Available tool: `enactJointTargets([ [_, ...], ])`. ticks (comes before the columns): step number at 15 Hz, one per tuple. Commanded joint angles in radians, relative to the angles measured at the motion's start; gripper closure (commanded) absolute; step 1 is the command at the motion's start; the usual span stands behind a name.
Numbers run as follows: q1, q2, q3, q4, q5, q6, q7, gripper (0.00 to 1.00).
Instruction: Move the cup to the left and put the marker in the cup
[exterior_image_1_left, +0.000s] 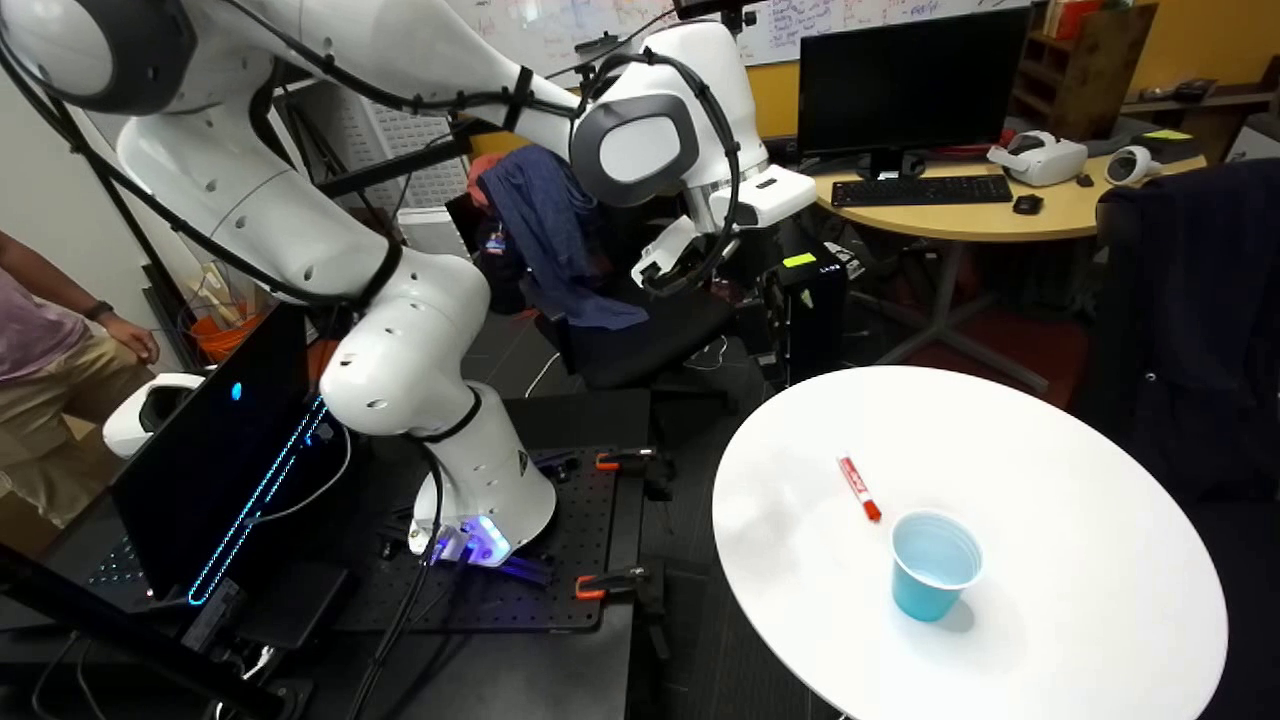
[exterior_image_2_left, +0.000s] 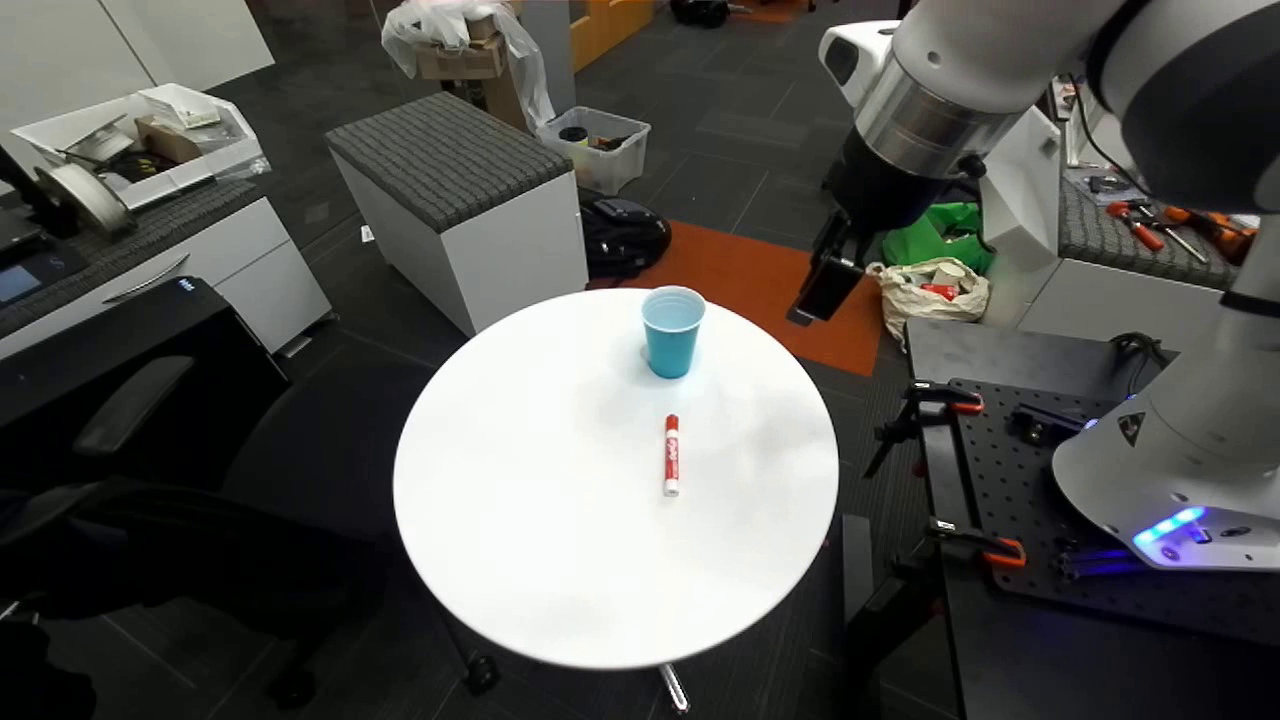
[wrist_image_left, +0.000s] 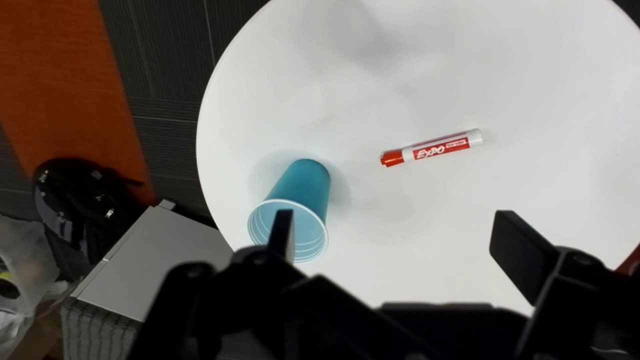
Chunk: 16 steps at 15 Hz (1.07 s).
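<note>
The gripper (wrist_image_left: 395, 225) holds nothing. In the wrist view its two fingers (wrist_image_left: 522, 250) stand wide apart, low in the frame, ready to grab. The cup (exterior_image_2_left: 672, 338) stands upright on the round white table (exterior_image_2_left: 520, 490), near the table's top edge in an exterior view, just above the middle of the frame. The marker (exterior_image_2_left: 671, 455) lies flat just below it, not touching. It is not in the cup yet.

The cup looks thin and light, so I think a finger that comes down crooked could knock it over. If the fingers are off to one side, one could land on the rim. A hard squeeze could bend the cup. A big push toward the top of that frame could drop it on the floor (exterior_image_2_left: 720, 150). Left could get mixed up too, because the views each face a different way.

The marker is skinny, so a bump might make it roll away. Picked up near one end, it could swing and miss the cup's mouth. If it hits the rim instead, the cup could tip.
</note>
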Motion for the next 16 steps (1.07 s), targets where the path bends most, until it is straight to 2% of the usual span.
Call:
enactJointTargets([
  [1, -0.018, 0.065, -0.004, 0.048, -0.06, -0.011, -0.023, 0.0],
  [7, -0.023, 0.149, -0.009, 0.103, -0.147, 0.031, -0.005, 0.0],
  [11, -0.019, 0.229, -0.022, 0.187, -0.126, 0.007, 0.012, 0.0],
  [16, -0.038, 0.326, -0.038, 0.291, -0.185, -0.034, 0.052, 0.0],
])
